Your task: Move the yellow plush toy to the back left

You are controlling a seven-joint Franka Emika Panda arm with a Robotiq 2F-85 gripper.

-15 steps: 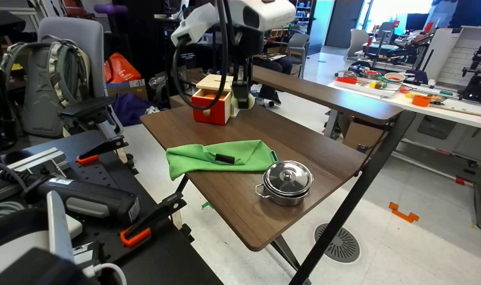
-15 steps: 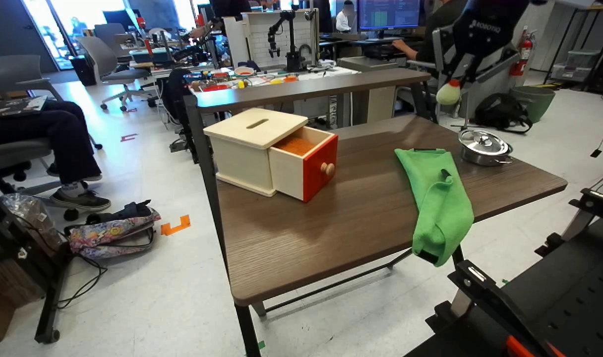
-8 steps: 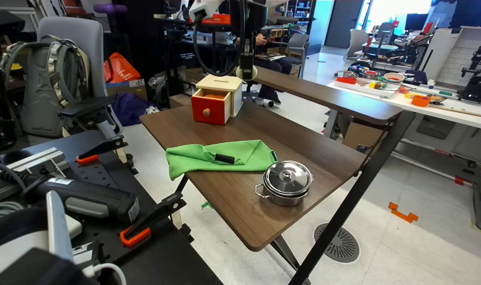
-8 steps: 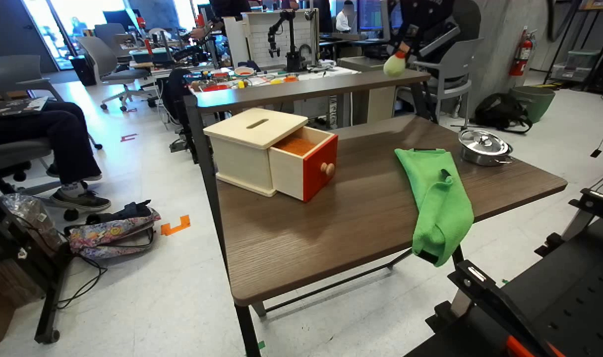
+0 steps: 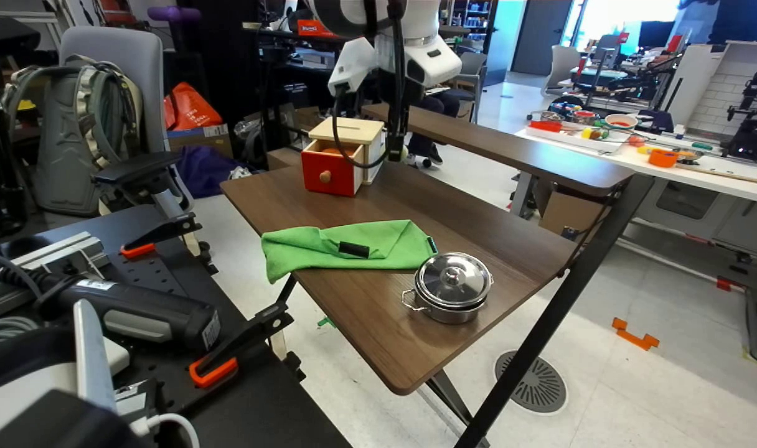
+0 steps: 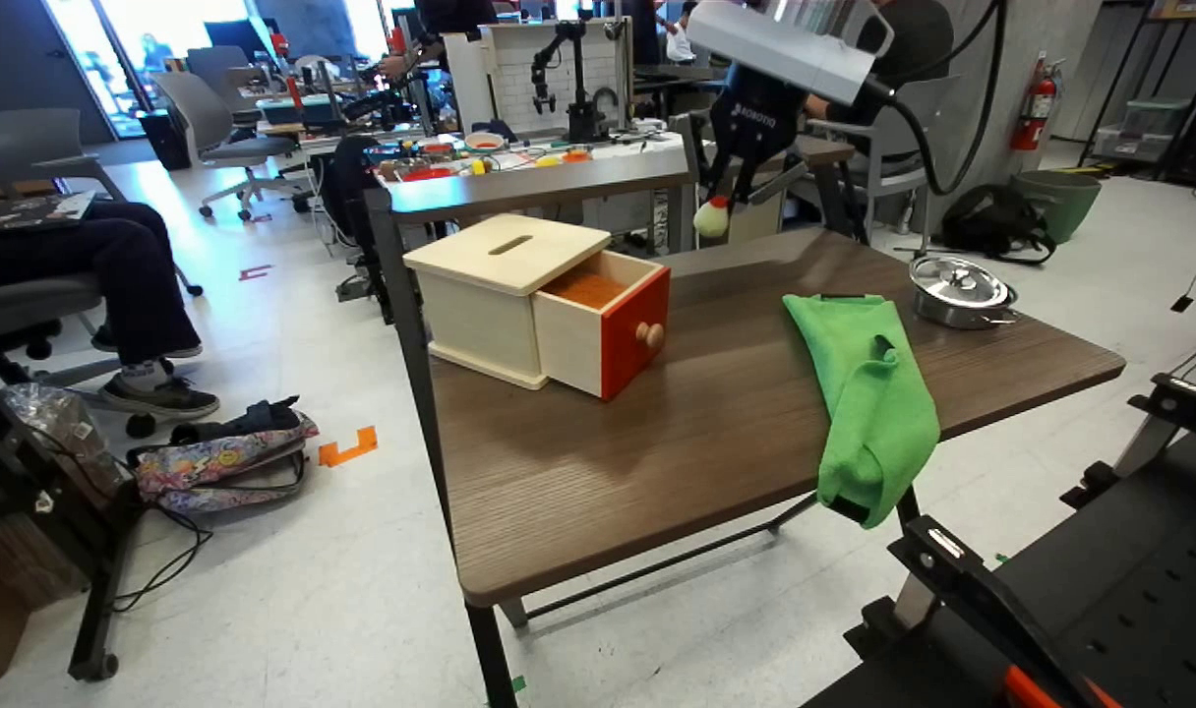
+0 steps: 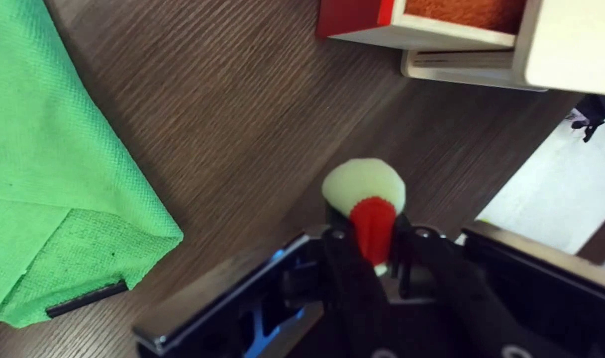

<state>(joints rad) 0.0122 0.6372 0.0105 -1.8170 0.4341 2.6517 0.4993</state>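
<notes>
The yellow plush toy [image 7: 364, 181] is small, round and pale yellow with a red top, and sits between the fingertips of my gripper [image 7: 369, 226] in the wrist view. The fingers are shut on its red part. In an exterior view the toy [image 6: 711, 220] hangs under my gripper [image 6: 724, 193], above the far part of the brown table [image 6: 736, 295], to the right of the wooden box. In an exterior view my gripper [image 5: 396, 148] is beside the box and hides most of the toy [image 5: 404, 153].
The cream wooden box [image 6: 485, 305] has its red-fronted drawer [image 6: 637, 334] pulled out, with orange-brown lining inside. A green cloth [image 6: 878, 393] lies mid-table, hanging over the edge. A lidded steel pot [image 5: 453, 286] stands near the table's end. A raised shelf [image 6: 549, 187] runs along one side.
My gripper, holding the toy, has moved toward the box from the pot's side of the table. It rose, then came down lower beside the box. The box, cloth and pot have not moved.
</notes>
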